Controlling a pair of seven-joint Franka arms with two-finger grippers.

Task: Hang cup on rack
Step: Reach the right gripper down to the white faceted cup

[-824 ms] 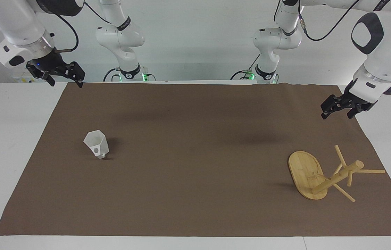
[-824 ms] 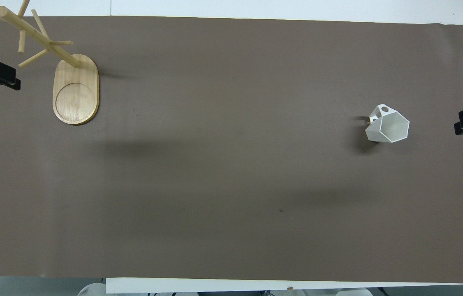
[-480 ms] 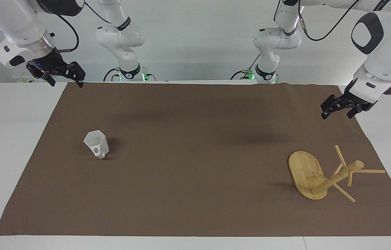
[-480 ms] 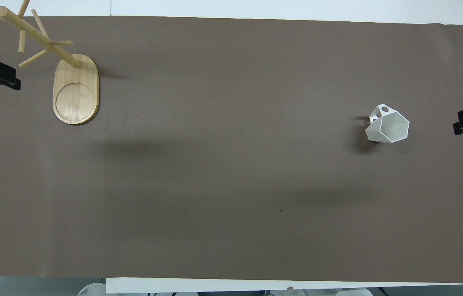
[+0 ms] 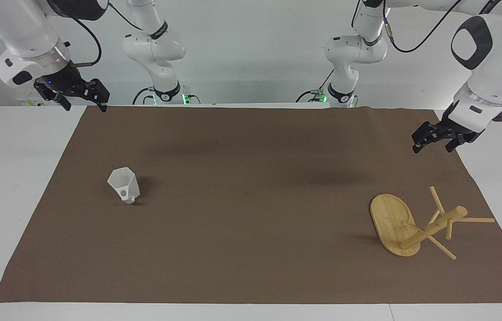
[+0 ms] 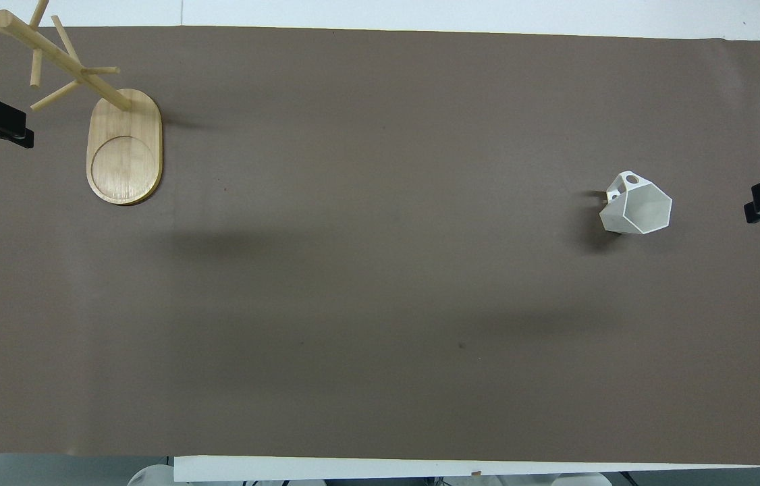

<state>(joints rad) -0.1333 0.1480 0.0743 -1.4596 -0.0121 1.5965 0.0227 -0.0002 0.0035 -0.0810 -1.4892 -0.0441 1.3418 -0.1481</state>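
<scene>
Here the cup [image 5: 123,185] stands well apart from the rack [image 5: 393,223]

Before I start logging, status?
Both claws open, left, right, raised at table ends. Cup upright on mat, untouched. Rack standing, pegs bare. Nothing between.

cup [image 5: 123,185]: 1 | rack [image 5: 393,227]: 1 | brown mat [image 5: 251,249]: 1
</scene>
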